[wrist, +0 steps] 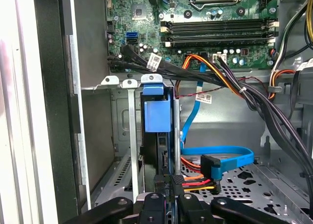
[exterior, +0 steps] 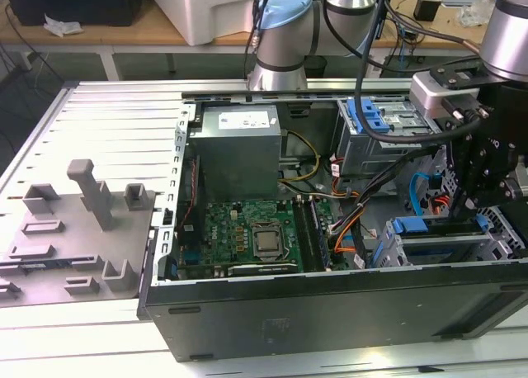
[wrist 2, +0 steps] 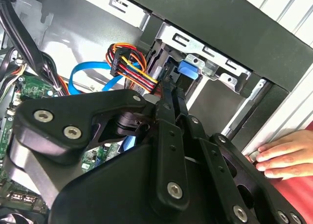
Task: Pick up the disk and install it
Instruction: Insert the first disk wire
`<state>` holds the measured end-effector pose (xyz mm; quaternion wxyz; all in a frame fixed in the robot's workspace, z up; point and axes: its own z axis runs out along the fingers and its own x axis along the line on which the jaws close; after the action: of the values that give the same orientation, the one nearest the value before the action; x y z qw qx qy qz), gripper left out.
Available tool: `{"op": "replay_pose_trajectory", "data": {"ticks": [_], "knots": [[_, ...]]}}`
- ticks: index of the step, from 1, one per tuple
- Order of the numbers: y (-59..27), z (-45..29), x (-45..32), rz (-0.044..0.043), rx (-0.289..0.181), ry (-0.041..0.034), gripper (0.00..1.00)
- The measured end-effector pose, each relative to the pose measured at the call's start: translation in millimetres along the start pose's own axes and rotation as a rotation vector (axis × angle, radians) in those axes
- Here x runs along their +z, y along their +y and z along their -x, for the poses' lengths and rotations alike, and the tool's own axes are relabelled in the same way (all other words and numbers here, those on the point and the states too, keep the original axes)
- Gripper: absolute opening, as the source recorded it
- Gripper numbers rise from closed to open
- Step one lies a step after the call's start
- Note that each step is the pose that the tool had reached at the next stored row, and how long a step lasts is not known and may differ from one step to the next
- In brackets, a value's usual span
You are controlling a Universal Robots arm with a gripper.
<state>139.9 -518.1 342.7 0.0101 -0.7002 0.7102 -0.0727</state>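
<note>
The disk (wrist: 156,117) stands edge-on in a slot of the grey drive cage (wrist: 126,136) at the case's front corner, its blue carrier end facing me. In the exterior view the disk's blue bracket (exterior: 422,225) lies along the top of the lower cage on the exterior view's right. My black gripper (wrist: 171,179) is right behind the blue end, its two thin fingers (wrist 2: 165,136) nearly closed with a small gap between them. The tips of the gripper (wrist 2: 174,87) are short of the blue end of the disk (wrist 2: 188,70). The gripper (exterior: 477,206) hangs just above the cage.
The open computer case (exterior: 330,312) holds a motherboard (exterior: 247,233), power supply (exterior: 235,151) and cable bundles (wrist: 215,77). A blue data cable (wrist: 220,153) and orange-red power plug (wrist 2: 128,62) lie beside the cage. A hand (wrist 2: 283,155) rests on the table beside the case. A grey fixture plate (exterior: 74,229) lies at the exterior view's left.
</note>
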Motion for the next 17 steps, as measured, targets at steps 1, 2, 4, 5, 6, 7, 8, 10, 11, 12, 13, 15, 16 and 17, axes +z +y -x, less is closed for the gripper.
{"op": "replay_pose_trajectory", "data": {"ticks": [1, 2, 4, 5, 6, 7, 8, 10, 11, 12, 13, 15, 16, 17], "knots": [[0.0, 0.0, 0.1, -0.0001, 0.0, 0.0, 0.16], [0.0, 0.0, 0.2, -0.0001, 0.0, 0.0, 0.16], [0.0, 0.0, 0.5, 0.0, 0.0, 0.0001, 0.16], [-0.1, 0.0, 0.6, 0.0, 0.0, 0.0001, 0.16], [-0.2, 0.1, 0.7, 0.0, 0.0, 0.0, 0.16], [-0.3, 0.1, 0.8, -0.0001, 0.0, 0.0001, 0.16], [-0.4, 0.1, 1.0, -0.0001, 0.0, 0.0001, 0.16], [-0.4, 0.1, 1.2, -0.0001, 0.0, 0.0001, 0.16], [-0.3, 0.1, 1.4, -0.0001, 0.0, 0.0001, 0.16], [-0.3, 0.1, 1.4, -0.0001, 0.0, 0.0002, 0.16], [-0.3, 0.1, 1.5, -0.0001, 0.0, 0.0, 0.16], [-0.3, 0.2, 1.6, 0.0, 0.0, -0.0004, 0.16], [-0.3, 0.2, 1.6, 0.0, 0.0, -0.0007, 0.16], [-0.3, 0.2, 1.4, 0.0, 0.0, -0.0011, 0.16]]}}
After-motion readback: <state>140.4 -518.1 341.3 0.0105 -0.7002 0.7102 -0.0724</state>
